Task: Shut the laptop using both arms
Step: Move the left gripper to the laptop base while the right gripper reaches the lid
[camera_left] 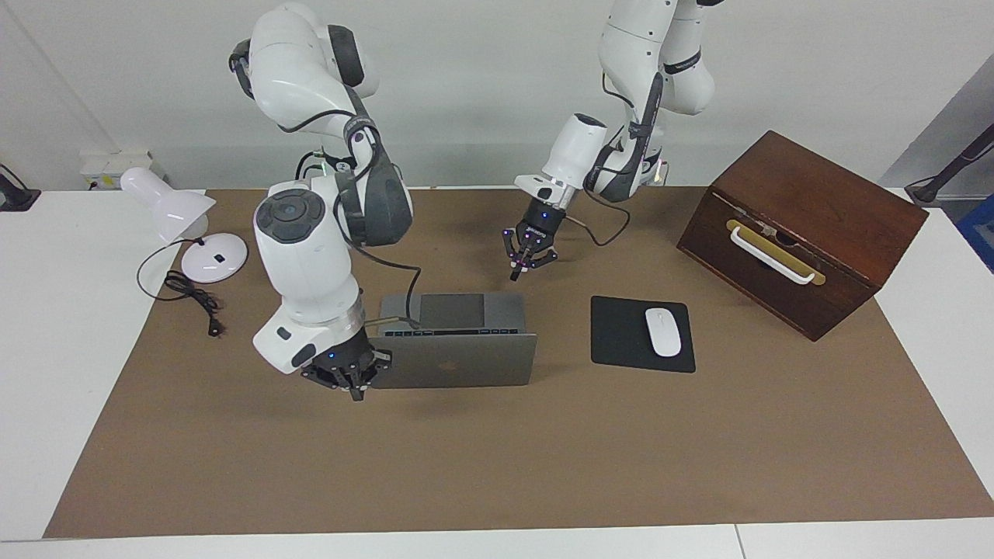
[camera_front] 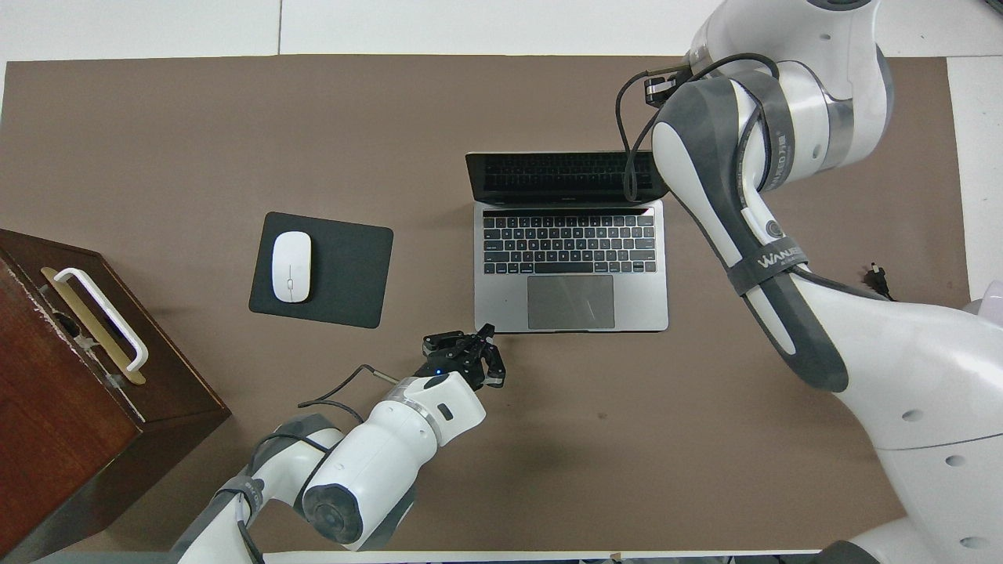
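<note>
bright even light, soft shadows under arms, sharp

My right gripper [camera_left: 358, 397] raised, fingertips together, pointing down, my left gripper [camera_left: 516, 273] low, closed, wrist tilted.

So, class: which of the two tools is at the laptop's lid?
The right tool, up at the lid of the laptop; the left tool hangs over bare mat nearer the robots.
</note>
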You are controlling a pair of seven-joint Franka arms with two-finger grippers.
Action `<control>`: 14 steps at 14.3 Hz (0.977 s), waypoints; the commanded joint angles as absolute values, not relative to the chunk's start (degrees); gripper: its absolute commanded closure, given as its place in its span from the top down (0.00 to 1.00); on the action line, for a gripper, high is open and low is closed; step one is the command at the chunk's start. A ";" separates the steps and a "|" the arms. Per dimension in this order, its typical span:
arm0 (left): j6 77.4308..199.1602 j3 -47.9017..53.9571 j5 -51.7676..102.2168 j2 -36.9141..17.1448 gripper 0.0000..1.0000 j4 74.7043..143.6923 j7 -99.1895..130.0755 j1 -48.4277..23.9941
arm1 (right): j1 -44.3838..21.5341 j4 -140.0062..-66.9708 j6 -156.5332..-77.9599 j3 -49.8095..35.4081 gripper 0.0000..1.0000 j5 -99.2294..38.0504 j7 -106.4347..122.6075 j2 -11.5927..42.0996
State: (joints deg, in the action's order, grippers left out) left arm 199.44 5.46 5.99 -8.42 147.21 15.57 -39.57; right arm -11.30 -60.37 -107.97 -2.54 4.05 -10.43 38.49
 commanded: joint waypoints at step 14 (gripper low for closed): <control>200.74 3.87 5.98 -17.58 0.00 141.33 11.25 -39.11 | -13.01 -60.91 -102.22 -2.99 0.00 -2.46 -16.17 35.77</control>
